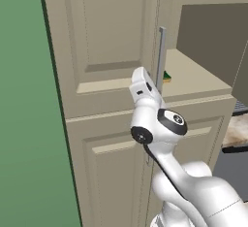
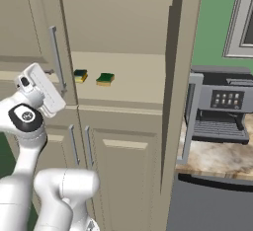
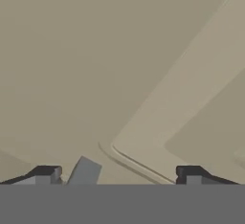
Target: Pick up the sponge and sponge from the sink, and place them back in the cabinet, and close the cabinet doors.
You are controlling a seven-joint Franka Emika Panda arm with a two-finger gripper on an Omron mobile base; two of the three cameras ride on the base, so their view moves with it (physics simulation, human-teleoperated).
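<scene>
seeing my gripper (image 3: pixel 117 175) with jaws spread wide and empty against the left cabinet door (image 1: pixel 104 41), its vertical bar handle (image 1: pixel 160 56) just right of the hand, mid-frame.

A flat green wall (image 1: pixel 24 124) fills the left side of the left base view and shows again above a boxy grey coffee machine (image 2: pixel 222 106) in the right base view. That machine stands on a mottled beige stone worktop (image 2: pixel 217 158), with a dark grey appliance front (image 2: pixel 212 205) below it. A silver-framed window edge (image 2: pixel 237 22) sits high on the wall.
</scene>
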